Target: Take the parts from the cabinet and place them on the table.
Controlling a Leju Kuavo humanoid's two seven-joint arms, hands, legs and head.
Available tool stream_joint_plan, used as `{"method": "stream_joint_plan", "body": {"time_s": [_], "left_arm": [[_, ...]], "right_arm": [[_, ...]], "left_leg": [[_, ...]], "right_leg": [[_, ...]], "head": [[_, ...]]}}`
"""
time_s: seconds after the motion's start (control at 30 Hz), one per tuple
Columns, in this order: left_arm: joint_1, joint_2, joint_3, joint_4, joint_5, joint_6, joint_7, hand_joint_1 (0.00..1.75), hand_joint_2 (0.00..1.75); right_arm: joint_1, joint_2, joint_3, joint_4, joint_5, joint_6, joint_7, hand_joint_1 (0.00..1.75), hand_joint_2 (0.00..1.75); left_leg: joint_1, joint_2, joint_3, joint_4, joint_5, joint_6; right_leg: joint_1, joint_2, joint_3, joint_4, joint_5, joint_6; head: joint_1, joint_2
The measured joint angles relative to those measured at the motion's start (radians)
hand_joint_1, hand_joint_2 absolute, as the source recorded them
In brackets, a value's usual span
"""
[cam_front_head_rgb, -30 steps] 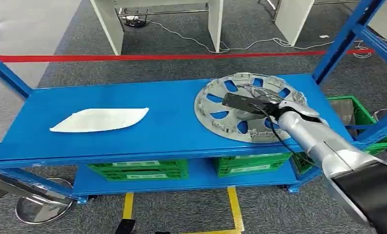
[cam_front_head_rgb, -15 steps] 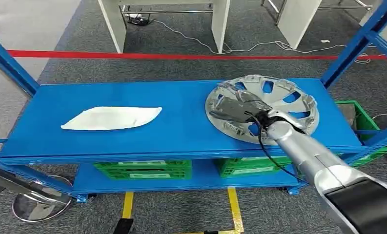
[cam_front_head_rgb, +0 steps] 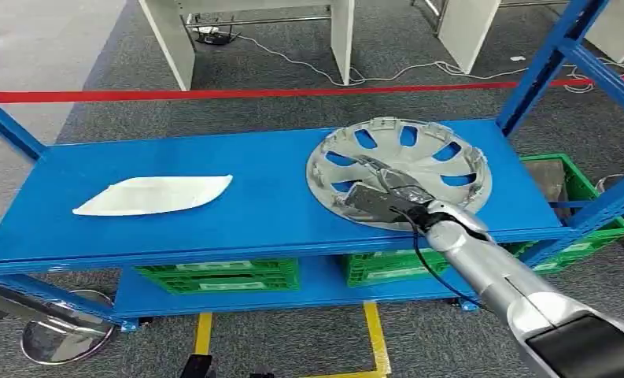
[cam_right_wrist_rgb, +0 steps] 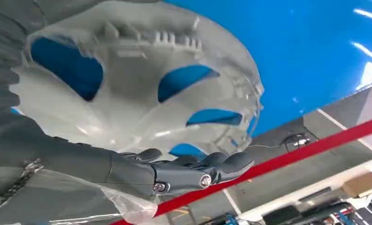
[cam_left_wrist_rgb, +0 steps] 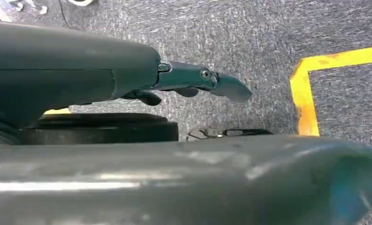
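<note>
One right hand (cam_front_head_rgb: 383, 197) reaches over the near rim of the hubcap (cam_front_head_rgb: 419, 157), fingers stretched nearly straight over it; whether they clamp it, I cannot tell. Left hand (cam_left_wrist_rgb: 193, 84) hangs over floor, fingers apart, empty. Hubcap lies flat on the shelf (cam_front_head_rgb: 277, 197), right side. Judged light, stiff, brittle plastic; best gripped through a spoke opening. White panel (cam_front_head_rgb: 153, 194) lies far left.

Silver hubcap (cam_front_head_rgb: 407, 161) flat on blue shelf (cam_front_head_rgb: 214, 224), right side; white curved part (cam_front_head_rgb: 153, 194) flat, left.
</note>
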Motion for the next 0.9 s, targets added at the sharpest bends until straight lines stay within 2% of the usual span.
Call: {"method": "stream_joint_plan", "body": {"time_s": [0.07, 0.1, 0.13, 0.2, 0.23, 0.27, 0.3, 0.33, 0.4, 0.43, 0.47, 0.5, 0.57, 0.6, 0.63, 0.67, 0.73, 0.77, 0.8, 0.83, 0.9], "left_arm": [[0.000, 0.000, 0.000, 0.000, 0.000, 0.000, 0.000, 0.00, 0.00], [-0.001, 0.002, 0.000, 0.000, 0.000, 0.000, 0.000, 0.00, 0.00], [-0.001, 0.001, 0.000, 0.000, 0.000, 0.000, 0.000, 0.00, 0.00], [-0.001, 0.002, 0.000, 0.000, 0.000, 0.000, 0.000, 0.00, 0.00], [0.001, 0.002, 0.000, 0.000, 0.002, 0.000, 0.000, 0.00, 0.00], [0.001, 0.000, 0.000, 0.000, 0.002, 0.000, 0.000, 0.00, 0.00], [-0.001, 0.000, 0.000, 0.000, 0.001, 0.000, 0.000, 0.00, 0.00], [-0.002, 0.000, 0.000, 0.000, 0.001, 0.000, 0.000, 0.00, 0.00], [-0.001, 0.000, 0.000, 0.000, 0.001, 0.000, 0.000, 0.00, 0.00], [0.000, 0.000, 0.000, 0.000, 0.001, 0.000, 0.000, 0.00, 0.00], [0.000, 0.000, 0.000, 0.000, 0.001, 0.000, 0.000, 0.00, 0.00], [0.000, 0.000, 0.000, 0.000, 0.001, 0.000, 0.000, 0.00, 0.00], [0.000, 0.000, 0.000, 0.000, 0.001, 0.000, 0.000, 0.00, 0.00], [0.000, 0.000, 0.000, 0.000, 0.001, 0.000, 0.000, 0.00, 0.00], [-0.002, 0.000, 0.000, 0.000, 0.001, 0.001, 0.000, 0.00, 0.00], [-0.002, 0.000, 0.000, 0.000, 0.001, 0.001, 0.000, 0.00, 0.00], [-0.001, 0.001, 0.000, 0.000, 0.002, 0.001, 0.000, 0.00, 0.00], [-0.001, 0.002, 0.000, 0.000, 0.002, 0.002, 0.000, 0.00, 0.00], [-0.001, 0.002, 0.000, 0.000, 0.002, 0.004, 0.000, 0.00, 0.00], [-0.001, 0.002, 0.000, 0.000, 0.002, 0.005, 0.000, 0.00, 0.00], [-0.001, 0.003, 0.000, 0.000, 0.002, 0.005, 0.001, 0.00, 0.00]], "right_arm": [[0.001, 0.000, 0.003, -0.007, 0.000, -0.002, 0.000, 0.00, 1.75], [0.001, 0.000, 0.003, -0.009, 0.000, -0.003, 0.000, 0.00, 1.75], [0.000, -0.001, 0.004, -0.010, 0.000, -0.004, 0.001, 0.00, 1.75], [0.005, -0.003, 0.007, -0.012, 0.000, -0.004, 0.000, 0.00, 1.75], [0.005, -0.003, 0.009, -0.014, 0.000, -0.004, 0.000, 0.00, 1.75], [0.006, -0.007, 0.011, -0.016, 0.000, -0.005, 0.000, 0.00, 1.75], [0.005, -0.012, 0.012, -0.017, 0.000, -0.005, 0.000, 0.00, 1.75], [0.003, -0.014, 0.012, -0.017, 0.000, -0.005, 0.000, 0.00, 1.75], [0.010, -0.014, 0.016, -0.017, 0.000, -0.005, 0.000, 0.00, 1.75], [0.015, -0.016, 0.018, -0.017, 0.000, -0.005, 0.001, 0.00, 1.75], [0.018, -0.018, 0.019, -0.017, 0.000, -0.005, 0.001, 0.00, 1.75], [0.018, -0.020, 0.021, -0.017, 0.000, -0.005, 0.001, 0.00, 1.75], [0.011, -0.022, 0.021, -0.017, 0.003, -0.005, 0.003, 0.00, 1.75], [0.008, -0.022, 0.023, -0.017, 0.010, -0.008, 0.010, 0.00, 1.75], [0.004, -0.022, 0.025, -0.017, 0.020, -0.011, 0.023, 0.00, 1.75], [0.006, -0.022, 0.026, -0.016, 0.030, -0.016, 0.033, 0.00, 1.75], [0.008, -0.024, 0.031, -0.014, 0.044, -0.021, 0.042, 0.00, 1.75], [0.007, -0.027, 0.032, -0.011, 0.052, -0.020, 0.045, 0.00, 1.75], [0.004, -0.027, 0.034, -0.009, 0.058, -0.020, 0.047, 0.00, 1.75], [0.002, -0.027, 0.037, -0.008, 0.061, -0.018, 0.049, 0.00, 1.75], [0.002, -0.027, 0.042, -0.001, 0.071, 0.000, 0.061, 0.00, 1.75]], "left_leg": [[-0.001, 0.000, 0.090, -0.184, 0.090, 0.015], [-0.005, -0.001, 0.113, -0.225, 0.082, 0.022], [-0.007, -0.001, 0.117, -0.246, 0.078, 0.023], [-0.009, -0.001, 0.112, -0.243, 0.078, 0.025], [-0.008, -0.001, 0.113, -0.249, 0.082, 0.032], [0.001, 0.000, 0.119, -0.262, 0.090, 0.038], [0.000, 0.001, 0.121, -0.263, 0.092, 0.041], [0.000, 0.001, 0.120, -0.263, 0.092, 0.045], [0.000, 0.001, 0.119, -0.263, 0.092, 0.046], [0.000, 0.001, 0.119, -0.262, 0.092, 0.046], [0.000, 0.000, 0.120, -0.262, 0.092, 0.046], [0.000, 0.000, 0.120, -0.262, 0.092, 0.046], [0.000, -0.001, 0.121, -0.257, 0.089, 0.041], [-0.002, -0.001, 0.119, -0.253, 0.085, 0.036], [-0.009, -0.001, 0.112, -0.244, 0.081, 0.029], [-0.009, -0.001, 0.110, -0.247, 0.084, 0.025], [-0.007, -0.001, 0.111, -0.247, 0.085, 0.021], [-0.006, -0.001, 0.108, -0.243, 0.079, 0.014], [-0.005, -0.001, 0.104, -0.225, 0.060, 0.007], [-0.004, -0.001, 0.084, -0.175, 0.027, 0.001], [-0.001, -0.001, 0.010, -0.011, -0.048, -0.006]], "right_leg": [[0.000, 0.003, 0.004, 0.000, -0.001, 0.001], [0.002, 0.004, 0.004, 0.000, -0.001, 0.005], [0.006, 0.006, -0.001, 0.001, 0.000, 0.010], [0.003, 0.003, -0.002, -0.006, 0.005, 0.022], [0.004, 0.003, 0.000, -0.009, 0.007, 0.030], [0.002, 0.003, -0.009, -0.004, -0.001, 0.034], [0.003, 0.002, -0.019, 0.019, -0.020, 0.038], [0.003, 0.003, -0.046, 0.082, -0.059, 0.042], [0.002, 0.002, -0.123, 0.251, -0.128, 0.048], [0.002, 0.002, -0.147, 0.299, -0.138, 0.051], [0.002, 0.002, -0.148, 0.297, -0.122, 0.051], [0.001, 0.002, -0.129, 0.256, -0.089, 0.051], [0.001, 0.000, -0.043, 0.082, -0.003, 0.049], [0.001, -0.003, -0.012, 0.015, 0.004, 0.046], [0.004, 0.000, 0.010, -0.008, -0.009, 0.038], [0.003, 0.000, 0.005, -0.002, -0.007, 0.030], [0.007, 0.001, 0.003, -0.001, -0.007, 0.021], [0.000, -0.001, 0.006, -0.005, -0.003, 0.012], [-0.001, 0.000, 0.006, -0.005, -0.002, 0.008], [-0.001, 0.000, 0.006, -0.005, -0.002, 0.003], [-0.001, 0.000, 0.006, -0.005, -0.003, 0.001]], "head": [[0.000, 0.000], [0.002, 0.000], [0.000, 0.000], [0.001, 0.000], [0.002, 0.000], [0.002, 0.000], [0.004, 0.000], [0.007, 0.000], [0.005, 0.000], [0.008, 0.000], [0.007, 0.000], [0.007, 0.000], [0.007, 0.000], [0.007, 0.000], [0.006, 0.000], [0.002, 0.000], [0.003, 0.000], [0.004, 0.000], [0.001, 0.000], [-0.005, 0.000], [-0.004, 0.000]]}}
